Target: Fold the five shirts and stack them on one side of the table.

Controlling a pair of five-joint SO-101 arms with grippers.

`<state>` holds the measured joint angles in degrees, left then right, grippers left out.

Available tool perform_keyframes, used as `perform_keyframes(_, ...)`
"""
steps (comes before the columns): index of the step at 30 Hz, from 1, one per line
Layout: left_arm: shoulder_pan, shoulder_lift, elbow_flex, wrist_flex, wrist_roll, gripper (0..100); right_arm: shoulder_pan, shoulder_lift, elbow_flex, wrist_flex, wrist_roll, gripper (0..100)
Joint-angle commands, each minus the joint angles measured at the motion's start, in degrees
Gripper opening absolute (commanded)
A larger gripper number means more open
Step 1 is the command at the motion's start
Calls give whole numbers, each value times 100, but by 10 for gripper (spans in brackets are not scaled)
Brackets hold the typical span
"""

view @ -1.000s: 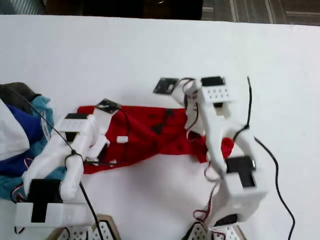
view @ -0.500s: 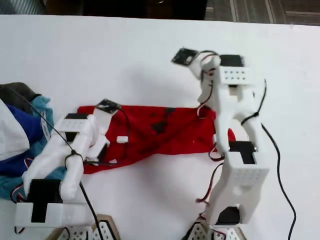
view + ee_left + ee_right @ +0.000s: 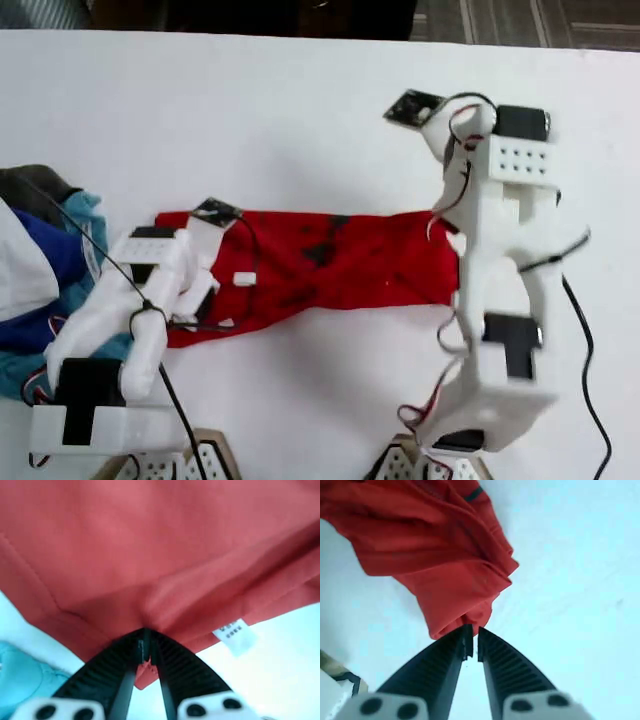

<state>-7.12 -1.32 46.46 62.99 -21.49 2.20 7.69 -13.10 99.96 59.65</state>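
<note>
A red shirt lies stretched in a long band across the middle of the white table. My left gripper is shut on a fold of the red shirt at its left end, close to a white label. From above, the left gripper sits low under its arm. My right gripper is shut on the bunched right end of the red shirt. In the high view the right gripper is partly hidden by its own arm.
A heap of other shirts in teal, blue, white and dark grey lies at the table's left edge, and its teal cloth is beside my left gripper. Cables trail from both arms. Bare table spreads behind and to the right.
The right arm has swung right and farther back with the shirt's right end, drawing the red shirt out longer and flatter. The left arm has kept still.
</note>
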Motion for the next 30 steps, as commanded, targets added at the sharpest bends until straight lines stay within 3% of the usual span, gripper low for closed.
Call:
perform_keyframes(1,26,149,-92,-62,-9,26,-268,-1411,1591,-75,264,23)
perform_keyframes(6,26,149,-101,-62,-9,26,-743,-2404,4079,-1613,246,22)
perform_keyframes(10,26,149,-101,-62,-9,26,-1007,-2369,4993,-2712,-290,22)
perform_keyframes(20,26,149,-101,-62,-9,26,-1842,-1086,4888,-4295,-1662,22)
perform_keyframes(25,26,149,-92,-62,-9,26,-2158,-804,4070,-4347,-2435,22)
perform_keyframes(30,26,158,-92,-62,-9,26,-2325,-611,3420,-4391,-2549,22)
